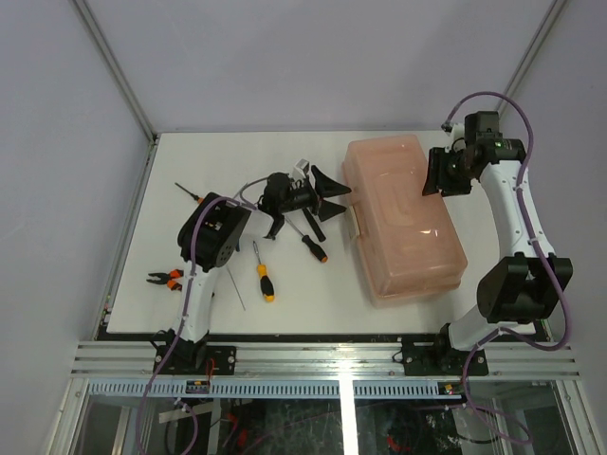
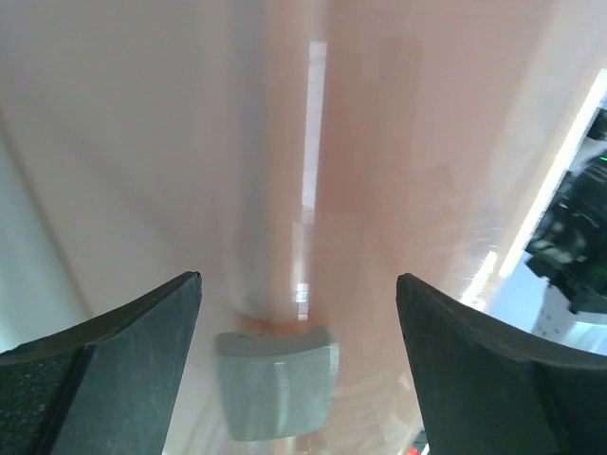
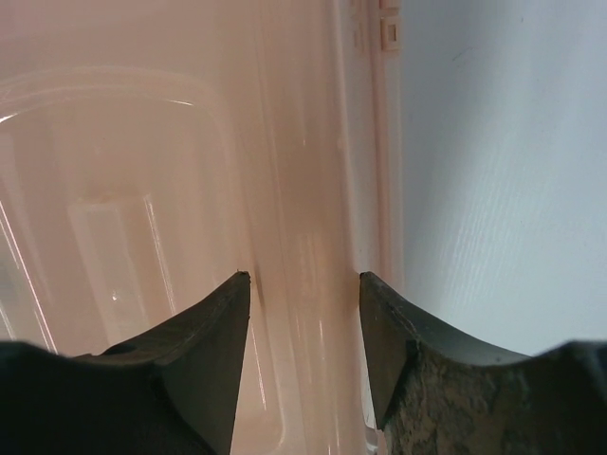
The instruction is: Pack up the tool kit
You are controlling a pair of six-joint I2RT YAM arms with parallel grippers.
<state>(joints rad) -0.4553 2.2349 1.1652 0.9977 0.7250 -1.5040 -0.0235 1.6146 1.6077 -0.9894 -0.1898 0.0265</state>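
Lying closed on the white desk [image 1: 313, 303], right of centre, is a salmon-pink translucent toolbox [image 1: 408, 223]. The left tool [image 2: 299, 280] faces its left wall with fingers spread wide, the grey latch [image 2: 275, 379] framed between them, untouched. The right tool [image 3: 303, 277] sits at the box's far right edge, fingers partly apart over the lid's rim; contact cannot be told. Left of the box lie two orange-and-black screwdrivers [image 1: 265, 282], and pliers [image 1: 166, 279] rest near the desk's left edge
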